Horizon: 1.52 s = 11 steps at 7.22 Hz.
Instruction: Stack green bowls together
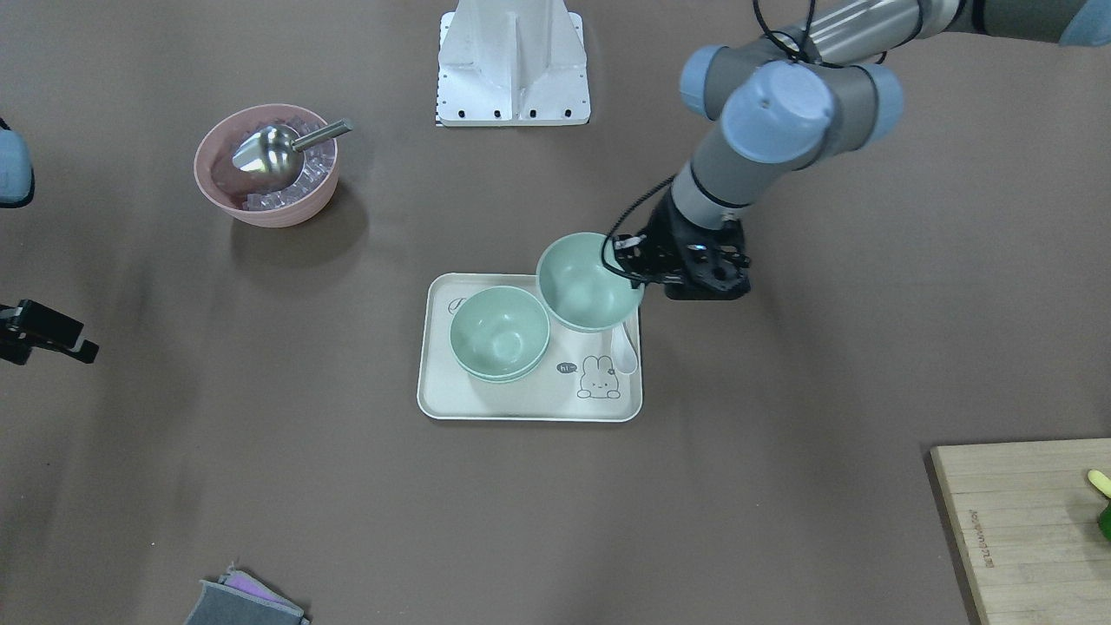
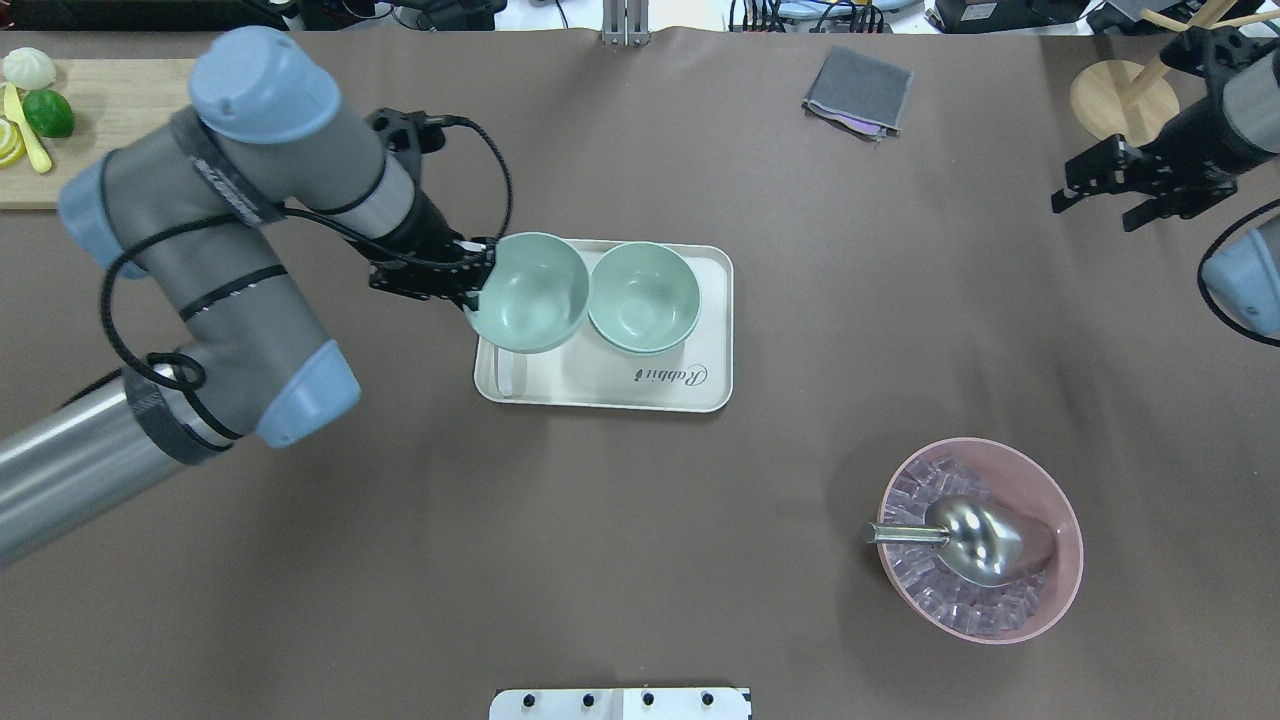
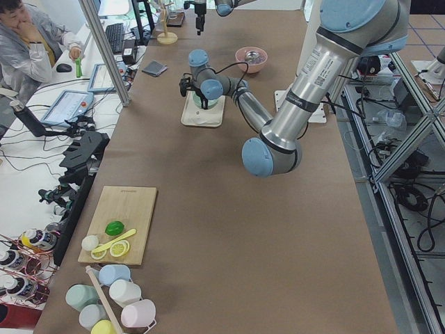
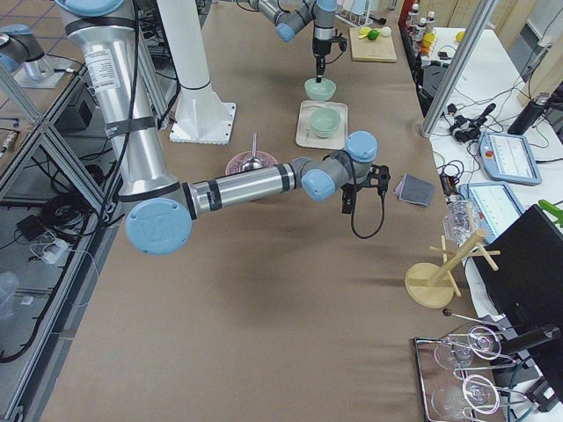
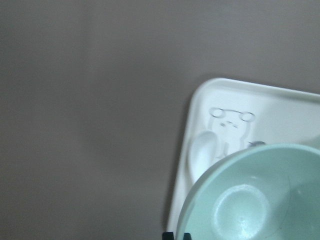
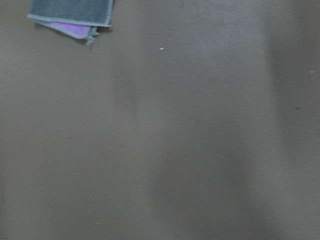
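Over the tray's point(image 2: 600, 392) left end, one green bowl point(image 2: 530, 292) is held by its rim in the clamped left gripper point(image 2: 478, 290), mouth upward, above a white spoon point(image 1: 627, 349). Two nested green bowls point(image 2: 643, 297) are set just beside it. The right gripper point(image 2: 1098, 208) is spread and empty, well apart.

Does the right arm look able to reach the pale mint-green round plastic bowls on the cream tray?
Likely yes: bare table lies between the right gripper and those bowls; the left gripper, holding a third bowl, crowds their far side.
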Available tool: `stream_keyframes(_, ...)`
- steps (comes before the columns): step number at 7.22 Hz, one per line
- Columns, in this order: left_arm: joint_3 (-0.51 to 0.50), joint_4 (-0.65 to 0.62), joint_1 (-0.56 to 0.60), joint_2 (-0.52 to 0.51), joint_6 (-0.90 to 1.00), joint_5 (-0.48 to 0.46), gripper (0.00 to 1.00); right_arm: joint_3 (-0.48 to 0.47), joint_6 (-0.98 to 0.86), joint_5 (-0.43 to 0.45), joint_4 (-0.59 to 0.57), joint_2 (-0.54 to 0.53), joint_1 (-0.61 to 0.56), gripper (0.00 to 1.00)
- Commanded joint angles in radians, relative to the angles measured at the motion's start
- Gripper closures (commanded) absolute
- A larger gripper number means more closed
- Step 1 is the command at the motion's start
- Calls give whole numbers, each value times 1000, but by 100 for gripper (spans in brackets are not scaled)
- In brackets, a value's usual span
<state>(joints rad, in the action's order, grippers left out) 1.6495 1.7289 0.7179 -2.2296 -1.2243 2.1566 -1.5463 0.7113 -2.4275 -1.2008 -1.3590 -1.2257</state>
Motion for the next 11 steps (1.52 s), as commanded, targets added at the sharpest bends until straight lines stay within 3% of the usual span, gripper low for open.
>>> stream_keyframes(1,-77,6,-57,-111,-64,-41,100,90,-211,1,1,-34,-69,0)
stream_keyframes(4,-83,21,-57,-131,-61,-49,100,107,-242,8,9,-49,-72,0)
stream_keyframes(7,-138,173,-55,-114,-66,-93,100,107,-242,11,12,-51,-72,0)
stream_keyframes(9,-145,187,-55,-117,-66,-103,100,107,-242,10,10,-48,-72,0)
stream_keyframes(10,-146,196,-57,-114,-63,-107,2,107,-242,13,10,-49,-72,0)
stream_keyframes(11,-146,257,-58,-98,-66,-145,1,107,-242,13,10,-49,-72,0)
